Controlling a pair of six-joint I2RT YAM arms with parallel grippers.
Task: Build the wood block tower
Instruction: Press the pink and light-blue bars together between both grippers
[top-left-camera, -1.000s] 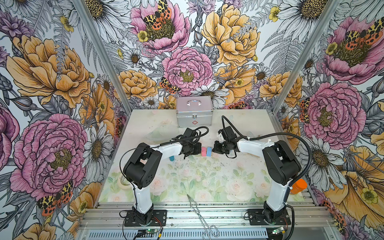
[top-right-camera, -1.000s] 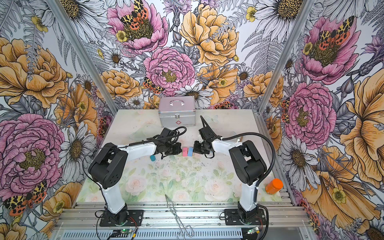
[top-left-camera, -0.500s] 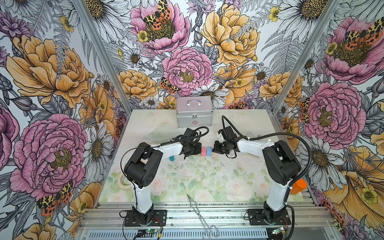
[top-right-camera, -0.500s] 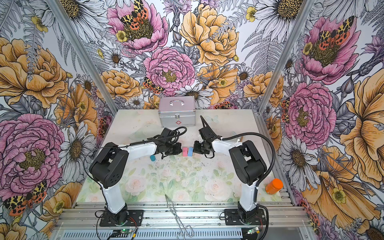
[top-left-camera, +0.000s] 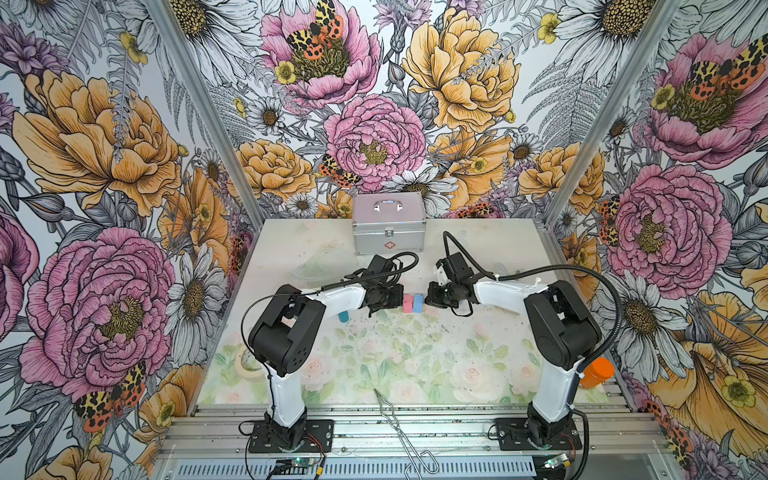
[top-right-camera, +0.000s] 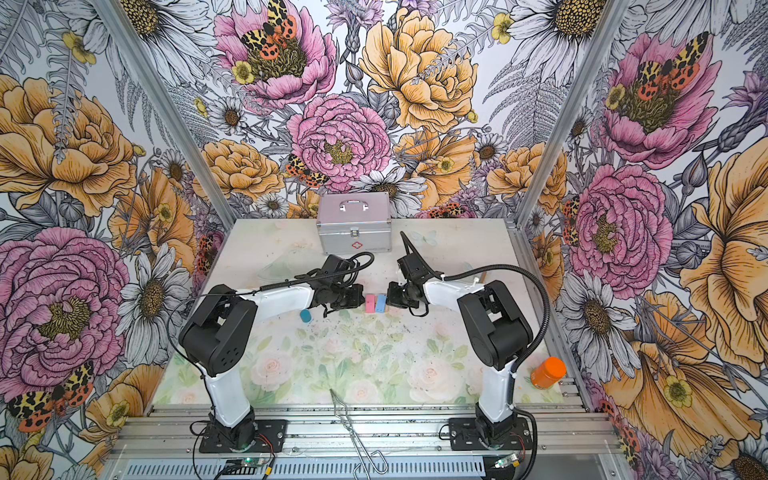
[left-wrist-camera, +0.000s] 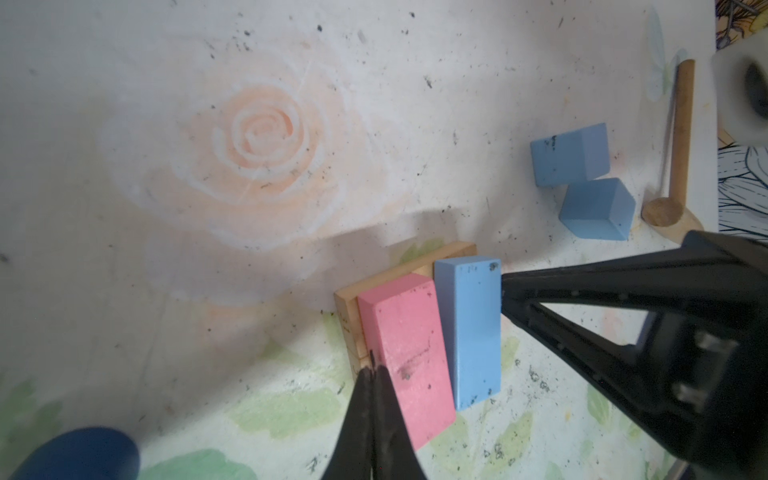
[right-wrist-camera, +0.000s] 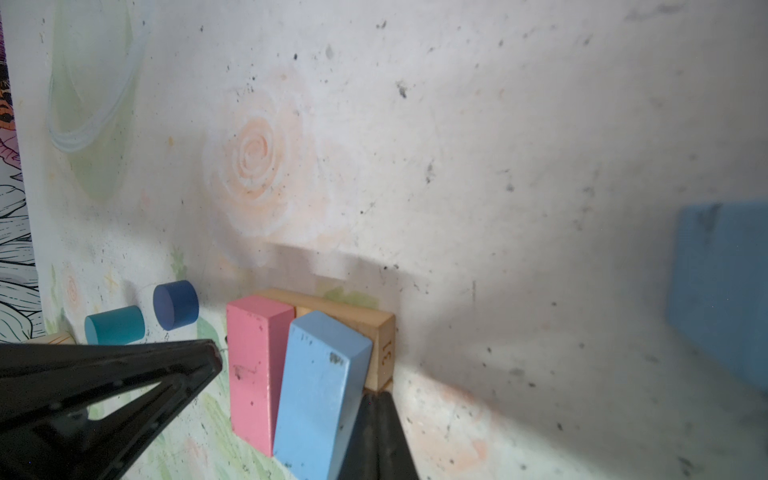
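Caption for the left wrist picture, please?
Left end effector and right end effector flank pink slab and blue slab atop planks.

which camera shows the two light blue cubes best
The left wrist view: both light blue cubes appear whole and sharp, beside the wooden mallet. The right wrist view shows one light blue cube, blurred and cut off. Neither top view shows them; the right arm likely covers them.

Table (top-left-camera: 478, 249): planks (left-wrist-camera: 348, 324), cubes (left-wrist-camera: 569, 153), case (top-left-camera: 388, 228), perhaps tape (top-left-camera: 244, 362).

Left tool (top-left-camera: 399, 298), right tool (top-left-camera: 429, 297) flank slabs (top-left-camera: 412, 303); near table (top-left-camera: 395, 361) open.
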